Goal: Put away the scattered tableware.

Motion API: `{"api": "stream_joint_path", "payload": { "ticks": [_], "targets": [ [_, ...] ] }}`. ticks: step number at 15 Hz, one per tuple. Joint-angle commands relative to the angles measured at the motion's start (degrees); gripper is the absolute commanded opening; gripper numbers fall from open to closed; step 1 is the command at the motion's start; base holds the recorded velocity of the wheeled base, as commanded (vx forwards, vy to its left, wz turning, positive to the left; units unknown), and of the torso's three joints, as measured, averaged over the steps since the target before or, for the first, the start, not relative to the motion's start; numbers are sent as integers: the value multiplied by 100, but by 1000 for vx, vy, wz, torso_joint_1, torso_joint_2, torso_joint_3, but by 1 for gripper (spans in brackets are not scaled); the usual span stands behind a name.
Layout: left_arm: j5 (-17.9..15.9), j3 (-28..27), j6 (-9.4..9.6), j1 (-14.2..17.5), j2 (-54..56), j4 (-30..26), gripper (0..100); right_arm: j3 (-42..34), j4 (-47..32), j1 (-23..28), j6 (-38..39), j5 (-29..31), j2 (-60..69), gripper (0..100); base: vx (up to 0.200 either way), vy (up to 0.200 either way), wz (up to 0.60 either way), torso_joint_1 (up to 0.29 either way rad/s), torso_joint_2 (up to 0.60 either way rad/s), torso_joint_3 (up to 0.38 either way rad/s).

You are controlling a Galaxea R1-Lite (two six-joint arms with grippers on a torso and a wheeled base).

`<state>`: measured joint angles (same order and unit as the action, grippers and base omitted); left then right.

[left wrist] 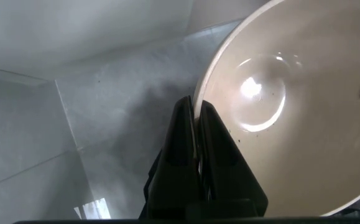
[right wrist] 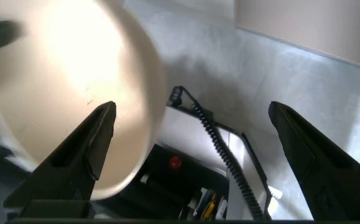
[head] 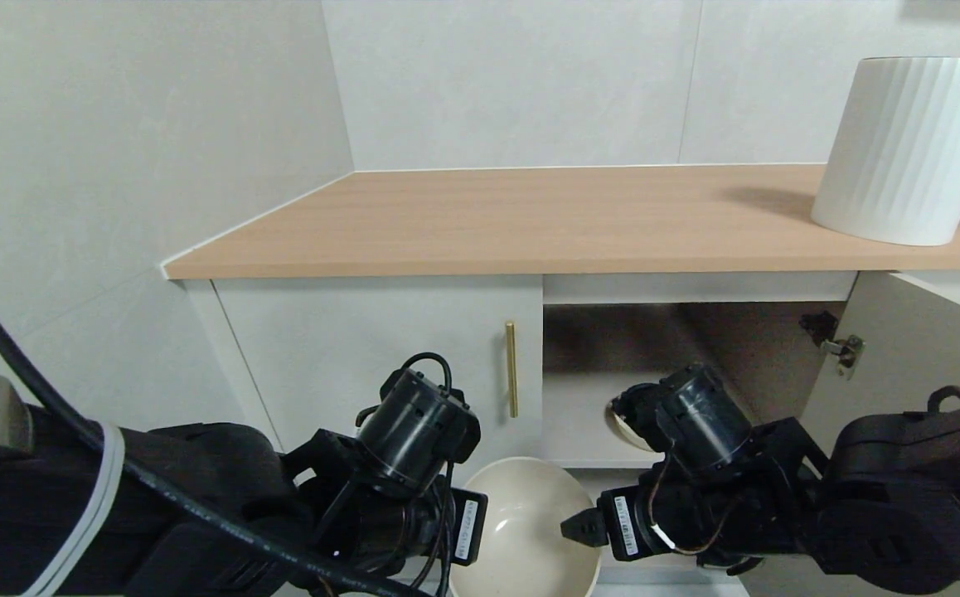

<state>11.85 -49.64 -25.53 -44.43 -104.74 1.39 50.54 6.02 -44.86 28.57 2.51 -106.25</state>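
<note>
Left hand (left wrist: 197, 117) clamped on the rim of a cream bowl (head: 526, 531), held low in front of the open cabinet (head: 695, 336). The right hand (right wrist: 192, 109), fingers (right wrist: 92, 143) spread wide, sits just beside the bowl (white stickers (head: 623, 522) on both wrists, print unreadable).

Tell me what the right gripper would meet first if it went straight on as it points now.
Most likely the bowl: the open right gripper points toward its rim and looks close to it. Depth is unclear.
</note>
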Motion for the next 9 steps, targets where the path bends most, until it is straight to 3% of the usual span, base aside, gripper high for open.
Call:
{"api": "stream_joint_path", "payload": {
  "ticks": [1,3,4,9],
  "targets": [
    [2,7,4,-21,59,2,0,17,4,4,8,4,-185,100,0,0,0,0,0,0],
    [2,16,-5,-21,6,2,0,17,4,4,8,4,-159,100,0,0,0,0,0,0],
    [2,16,-5,-30,-2,-7,0,17,4,4,25,13,-150,0,0,0,0,0,0,0],
    [19,16,-5,-21,-117,-7,0,-44,-5,-5,25,-5,-9,0,0,0,0,0,0,0]
  ]
}}
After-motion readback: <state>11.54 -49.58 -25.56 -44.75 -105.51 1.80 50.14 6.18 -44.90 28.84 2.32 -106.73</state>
